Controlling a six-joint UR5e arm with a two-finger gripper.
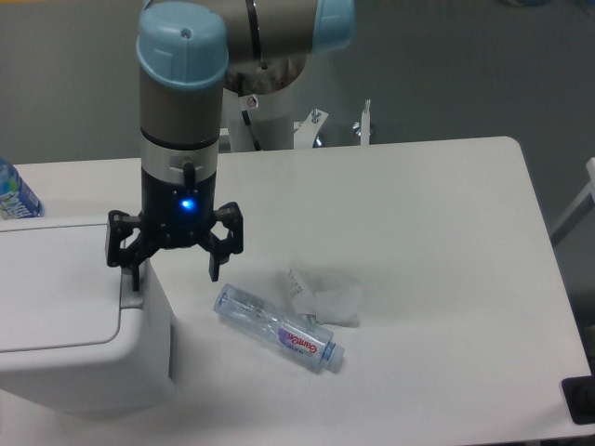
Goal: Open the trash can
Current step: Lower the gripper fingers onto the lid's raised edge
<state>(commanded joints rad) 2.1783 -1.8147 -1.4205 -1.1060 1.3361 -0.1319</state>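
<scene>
- The trash can (65,321) sits at the desk's 8 o'clock corner, a big boxy white bin cut off by the left edge of the view; its flat lid is down
- It looks like stiff, smooth moulded plastic, probably light for its bulk, so a sideways shove could slide it on the desk; a straight downward press seems safer
- The place to act on is the grey push button (133,290) at the lid's 3 o'clock edge, not the lid's rim; the button is small and mostly hidden behind a finger, so I cannot tell whether it is touched yet
- The tool (175,270) hangs with its two fingers spread wide apart and nothing between them; its left-hand finger in the view stands over the button, the other hangs off the can's side above the desk
- The desk (418,232) is a plain white, smooth top with rounded corners, matte enough to show little glare
- Just at 3 o'clock of the can lies a crushed clear bottle (279,330) with a crumpled clear wrapper (325,295) touching it, both clear of the button
- At 9 o'clock, behind the can, part of a blue-labelled bottle (14,195) shows
- Behind the desk at 12 o'clock stand the arm's white pedestal (265,116) and a grey wall
</scene>
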